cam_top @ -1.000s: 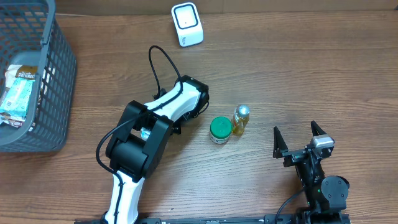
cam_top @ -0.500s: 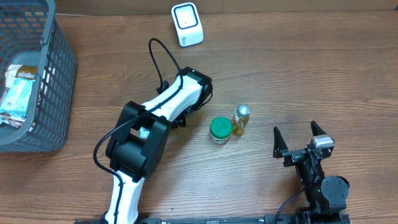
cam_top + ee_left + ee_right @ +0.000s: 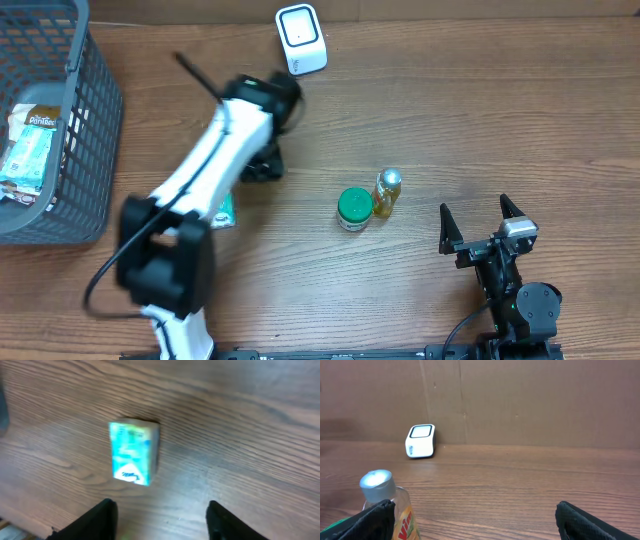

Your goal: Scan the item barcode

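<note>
From overhead, the white scanner [image 3: 300, 38] stood at the far edge of the table [image 3: 450, 100], left of centre. The left arm [image 3: 225, 145] stretched from the near edge toward it. A small teal box [image 3: 227, 211] lay flat on the wood beside that arm, partly under it, well apart from the scanner. A grey basket [image 3: 75, 150] holding packets sat at the far left. A green-lidded jar [image 3: 352, 208] and a yellow bottle [image 3: 387, 192] stood touching near the middle. The right gripper [image 3: 483, 226] waited near the right front, jaws spread wide and empty.

In the left wrist view, the left gripper [image 3: 160, 507] hung above the table with its two fingers [image 3: 102, 517] well apart and nothing between them. The box lay loose on the wood just beyond them, printed face up; the picture was too blurred to show any barcode.

The right wrist view looked across the table at the scanner, with the bottle's silver cap close on the left. The spread fingers framed empty wood.

The box looked like the item in hand, lying free and not presented to the scanner. The next move probably called for lowering over it, closing on its narrow sides, then lifting it and turning its barcode toward the scanner's window.
</note>
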`<state>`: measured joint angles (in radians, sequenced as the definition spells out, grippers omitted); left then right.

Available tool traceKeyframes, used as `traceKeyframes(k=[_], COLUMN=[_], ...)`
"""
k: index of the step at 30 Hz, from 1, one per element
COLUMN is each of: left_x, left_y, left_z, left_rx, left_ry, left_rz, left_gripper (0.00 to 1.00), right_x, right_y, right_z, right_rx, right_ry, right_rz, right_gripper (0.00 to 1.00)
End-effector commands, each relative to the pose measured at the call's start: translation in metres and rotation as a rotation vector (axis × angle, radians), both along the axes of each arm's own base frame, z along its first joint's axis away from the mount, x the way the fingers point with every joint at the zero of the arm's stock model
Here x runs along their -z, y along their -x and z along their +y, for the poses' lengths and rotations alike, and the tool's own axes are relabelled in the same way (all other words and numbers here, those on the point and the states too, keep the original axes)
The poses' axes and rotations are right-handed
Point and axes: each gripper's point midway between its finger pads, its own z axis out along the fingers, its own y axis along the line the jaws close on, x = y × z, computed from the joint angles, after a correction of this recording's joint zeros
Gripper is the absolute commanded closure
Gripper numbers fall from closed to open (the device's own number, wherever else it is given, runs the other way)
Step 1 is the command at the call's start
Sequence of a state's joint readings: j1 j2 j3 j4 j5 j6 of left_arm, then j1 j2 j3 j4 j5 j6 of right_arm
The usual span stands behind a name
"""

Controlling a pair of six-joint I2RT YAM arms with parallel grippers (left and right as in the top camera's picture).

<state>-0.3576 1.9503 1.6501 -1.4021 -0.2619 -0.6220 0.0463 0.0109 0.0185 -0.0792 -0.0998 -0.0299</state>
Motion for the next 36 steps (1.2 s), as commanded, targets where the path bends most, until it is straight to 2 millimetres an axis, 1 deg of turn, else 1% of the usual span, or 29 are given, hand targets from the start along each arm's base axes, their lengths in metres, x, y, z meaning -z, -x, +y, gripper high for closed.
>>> traceKeyframes(k=[1,5,7,11,12,13,14,15,22,25,27,32,36], left_x=[-0.030,-0.027,-0.023,-0.009,-0.006,-0.001,0.002,0.006,0.039,0.050,0.054,0.058,0.063], left_y=[-0.002,-0.001,0.002,0.010,0.013,0.017,0.021,0.025,0.042,0.048,0.049,0.042,0.037], left_z=[0.012,0.022,0.026,0.047,0.049,0.050,0.050,0.051,0.058,0.059,0.064,0.079,0.080], left_rx=[-0.017,-0.044,-0.056,-0.118,-0.127,-0.128,-0.129,-0.137,-0.173,-0.179,-0.188,-0.217,-0.195], left_ry=[0.144,0.265,0.329,0.363,0.378,0.404,0.427,0.443,0.460,0.459,0.451,0.435,0.437], left_rz=[-0.039,-0.005,0.021,0.056,0.069,0.087,0.098,0.108,0.123,0.134,0.133,0.094,0.066], left_gripper=[0.44,0.49,0.54,0.57,0.58,0.61,0.67,0.69,0.67,0.67,0.66,0.64,0.63], right_x=[0.002,0.002,0.002,0.002,0.002,0.002,0.002,0.002,0.002,0.002,0.002,0.002,0.002], right_y=[0.000,0.000,0.000,0.000,0.000,0.000,0.000,0.000,0.000,0.000,0.000,0.000,0.000], right_z=[-0.001,-0.001,-0.001,-0.001,-0.001,-0.001,-0.001,-0.001,-0.001,-0.001,-0.001,-0.001,-0.001], right_rx=[0.003,0.003,0.003,0.003,0.003,0.003,0.003,0.003,0.003,0.003,0.003,0.003,0.003], right_ry=[0.004,0.004,0.004,0.004,0.004,0.004,0.004,0.004,0.004,0.004,0.004,0.004,0.004], right_rz=[-0.003,-0.003,-0.003,-0.003,-0.003,-0.003,-0.003,-0.003,-0.003,-0.003,-0.003,-0.003,-0.003], right_gripper=[0.00,0.00,0.00,0.00,0.00,0.00,0.00,0.00,0.00,0.00,0.00,0.00,0.00])
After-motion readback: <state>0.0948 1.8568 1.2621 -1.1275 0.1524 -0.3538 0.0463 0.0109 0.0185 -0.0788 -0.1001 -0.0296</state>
